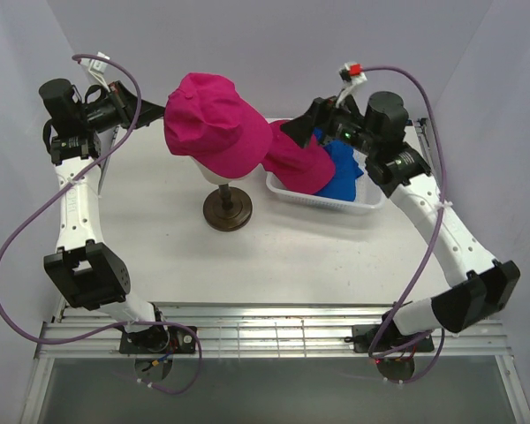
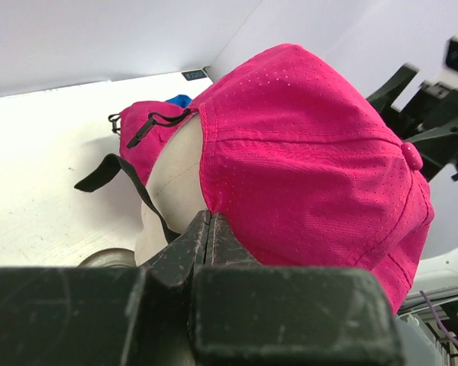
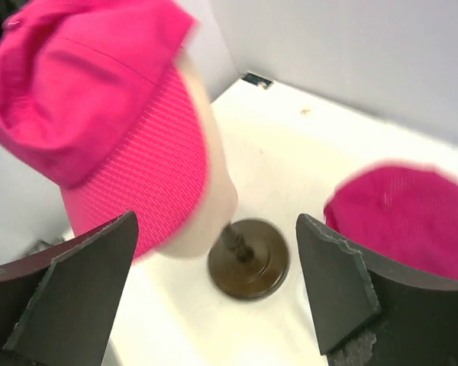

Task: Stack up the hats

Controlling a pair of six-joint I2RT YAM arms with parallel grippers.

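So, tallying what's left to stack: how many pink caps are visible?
2. One pink cap sits on the mannequin head; a second pink cap lies in the white basket, against blue fabric. More could be hidden underneath.

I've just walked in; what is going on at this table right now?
One pink cap sits on the mannequin head. The left gripper is shut at that cap's rear edge; whether it pinches fabric is unclear. The right gripper hangs open by the white basket, which holds another pink cap and a blue cap.
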